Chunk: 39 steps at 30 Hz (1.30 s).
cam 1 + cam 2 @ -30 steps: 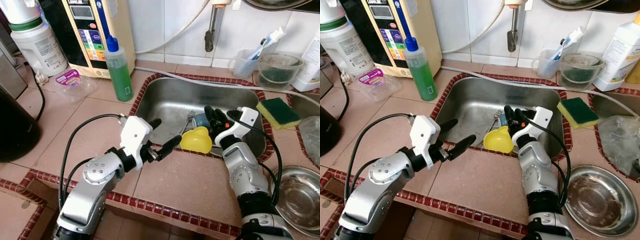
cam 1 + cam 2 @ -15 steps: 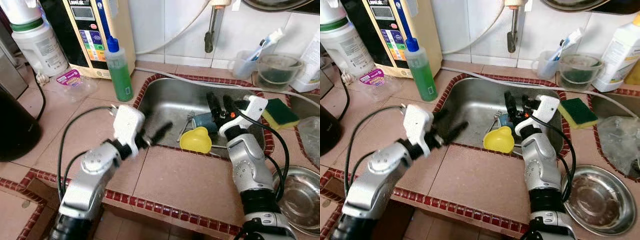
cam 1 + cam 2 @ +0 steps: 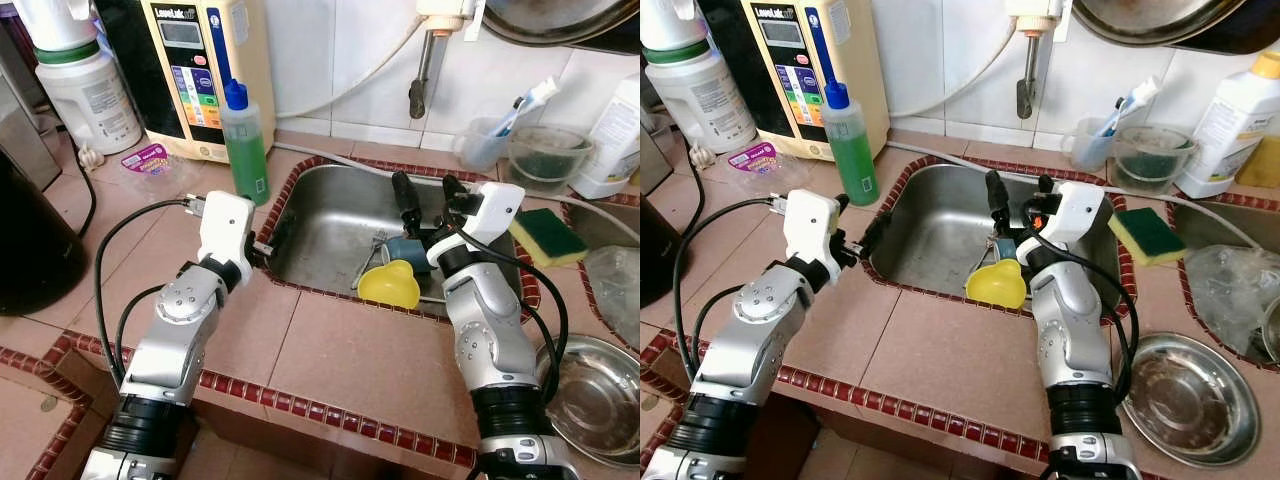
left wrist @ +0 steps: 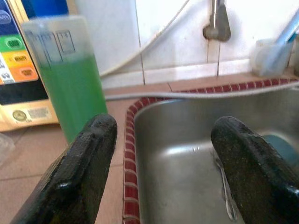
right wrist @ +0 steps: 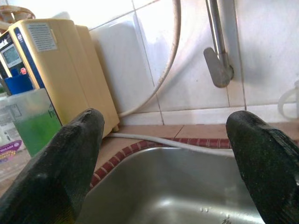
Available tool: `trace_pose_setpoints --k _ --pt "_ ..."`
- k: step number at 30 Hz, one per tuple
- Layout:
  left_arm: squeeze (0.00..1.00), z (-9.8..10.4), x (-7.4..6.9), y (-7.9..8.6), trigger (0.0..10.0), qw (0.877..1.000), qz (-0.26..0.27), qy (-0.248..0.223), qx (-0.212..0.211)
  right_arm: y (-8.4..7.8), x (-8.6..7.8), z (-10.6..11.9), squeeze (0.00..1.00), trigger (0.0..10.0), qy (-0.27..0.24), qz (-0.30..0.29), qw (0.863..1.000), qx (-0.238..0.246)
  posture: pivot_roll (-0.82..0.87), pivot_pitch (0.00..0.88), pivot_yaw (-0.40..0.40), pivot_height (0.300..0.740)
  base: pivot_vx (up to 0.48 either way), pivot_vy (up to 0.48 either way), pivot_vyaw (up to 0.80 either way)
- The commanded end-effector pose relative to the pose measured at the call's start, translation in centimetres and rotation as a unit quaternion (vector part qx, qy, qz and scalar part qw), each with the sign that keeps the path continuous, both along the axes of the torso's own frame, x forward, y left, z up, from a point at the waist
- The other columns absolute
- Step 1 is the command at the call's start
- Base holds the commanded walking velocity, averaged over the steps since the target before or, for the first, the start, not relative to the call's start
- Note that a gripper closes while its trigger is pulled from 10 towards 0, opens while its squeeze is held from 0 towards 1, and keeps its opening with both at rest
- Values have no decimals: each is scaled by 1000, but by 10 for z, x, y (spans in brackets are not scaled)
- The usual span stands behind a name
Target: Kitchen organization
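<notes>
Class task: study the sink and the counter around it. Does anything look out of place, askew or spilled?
Nothing is spilled. The yellow cup lies tipped against the sink's front edge, beside a blue item and a utensil left in the basin. A toothbrush stands in a cup at the back of the counter, odd for a kitchen.

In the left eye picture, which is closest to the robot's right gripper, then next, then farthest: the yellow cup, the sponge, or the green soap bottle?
From the right gripper, over the sink:
1. Yellow cup, in the sink just below the gripper, toward the robot.
2. Sponge, on the counter to the gripper's right.
3. Green soap bottle, on the counter past the sink's left edge.
</notes>
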<state>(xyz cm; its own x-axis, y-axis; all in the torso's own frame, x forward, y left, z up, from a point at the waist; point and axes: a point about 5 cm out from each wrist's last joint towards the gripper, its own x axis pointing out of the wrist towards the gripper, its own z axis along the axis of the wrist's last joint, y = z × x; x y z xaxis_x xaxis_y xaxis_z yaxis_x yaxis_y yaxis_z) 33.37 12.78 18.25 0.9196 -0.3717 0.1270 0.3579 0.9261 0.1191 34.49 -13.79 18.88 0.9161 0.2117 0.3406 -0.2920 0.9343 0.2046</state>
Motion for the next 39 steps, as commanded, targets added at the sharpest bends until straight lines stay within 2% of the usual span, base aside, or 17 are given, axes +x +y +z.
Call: trace_pose_setpoints --k 1,3,8,15,18,19,20,21,25,29,32,39 --pt "0 5 2 1 10000 1000 13 -21 -9 2 -5 0 1000 10000 -13 -14 999 -26 -102 36 48 740 0 0 0" --pt "0 5 2 0 10000 999 11 -23 -38 6 -12 -9 1000 10000 -10 -28 999 -34 -99 46 50 740 0 0 0" --pt "0 -8 0 -4 10000 999 -3 -3 -44 14 -23 -24 1000 10000 4 -25 998 -49 -98 35 50 740 0 0 0" --pt "0 -12 -8 3 10000 998 18 -6 -62 18 -33 -19 1000 10000 -23 -38 996 -81 -113 30 47 740 0 0 0" --pt "0 -13 -13 5 10000 999 20 -13 -47 16 -35 -14 1000 10000 -32 -46 994 -89 -115 30 45 740 0 0 0" --pt "0 -12 -17 8 10000 999 23 -32 -33 12 -37 -12 1000 10000 -39 -60 993 -98 -117 29 43 740 0 0 0" --pt "0 -12 -20 9 10000 999 21 -34 -32 10 -39 -10 71 10000 -45 -65 992 -101 -117 26 42 740 0 0 0" --pt "0 -13 -23 9 10000 999 17 -35 -34 9 -42 -9 0 10000 -49 -67 991 -103 -116 26 42 740 0 0 0" --pt "0 -19 -27 12 10000 999 28 -29 -29 6 -49 -14 0 10000 -46 -70 991 -109 -114 23 42 740 0 0 0" --pt "0 -18 -34 10 10000 999 17 -36 -35 6 -56 -19 0 10000 -40 -68 990 -118 -115 18 42 740 0 0 0" --pt "0 -17 -32 10 10000 999 14 -31 -39 8 -56 -16 0 10000 -41 -69 990 -117 -119 19 40 740 0 -111 0" --pt "0 -16 -32 7 10000 999 1 -26 -41 3 -51 -8 0 10000 -53 -71 988 -128 -122 24 41 740 0 -480 0"
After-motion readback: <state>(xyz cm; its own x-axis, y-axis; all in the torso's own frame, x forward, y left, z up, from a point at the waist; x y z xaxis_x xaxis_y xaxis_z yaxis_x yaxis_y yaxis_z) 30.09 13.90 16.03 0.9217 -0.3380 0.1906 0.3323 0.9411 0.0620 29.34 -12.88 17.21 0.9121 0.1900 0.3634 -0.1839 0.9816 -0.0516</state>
